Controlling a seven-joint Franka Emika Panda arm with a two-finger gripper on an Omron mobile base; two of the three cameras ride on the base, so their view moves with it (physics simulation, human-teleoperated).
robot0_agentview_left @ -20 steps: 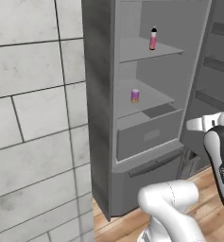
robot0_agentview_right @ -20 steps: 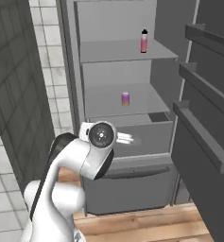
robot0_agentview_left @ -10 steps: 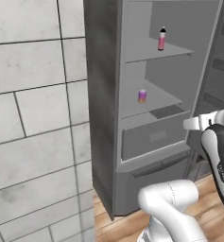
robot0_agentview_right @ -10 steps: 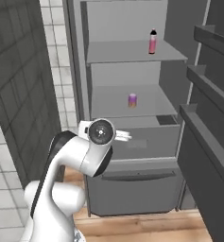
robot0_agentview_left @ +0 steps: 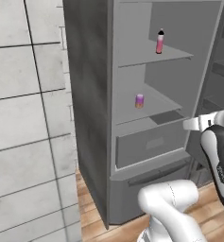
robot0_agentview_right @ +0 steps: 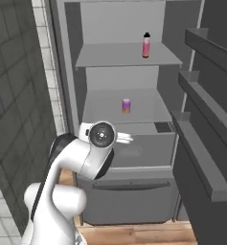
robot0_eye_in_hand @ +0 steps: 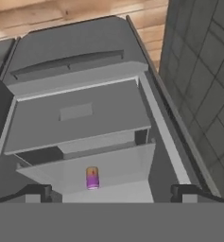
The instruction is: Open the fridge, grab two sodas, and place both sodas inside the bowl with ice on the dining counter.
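With the fridge (robot0_agentview_left: 92, 94) door open, the left base view shows the can (robot0_agentview_left: 139, 100) upright on the middle shelf, below the bottle (robot0_agentview_left: 160, 41). Right base view: same stacking. Hand view: the gripper (robot0_eye_in_hand: 111, 191) is spread wide and empty, the can (robot0_eye_in_hand: 92, 177) standing straight ahead between the fingertips (robot0_eye_in_hand: 38, 191), well apart.

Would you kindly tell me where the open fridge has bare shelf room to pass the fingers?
Upper shelf: bare left of the pink bottle. Middle shelf: free on both sides of the can, to the fridge walls. Nowhere crowded.
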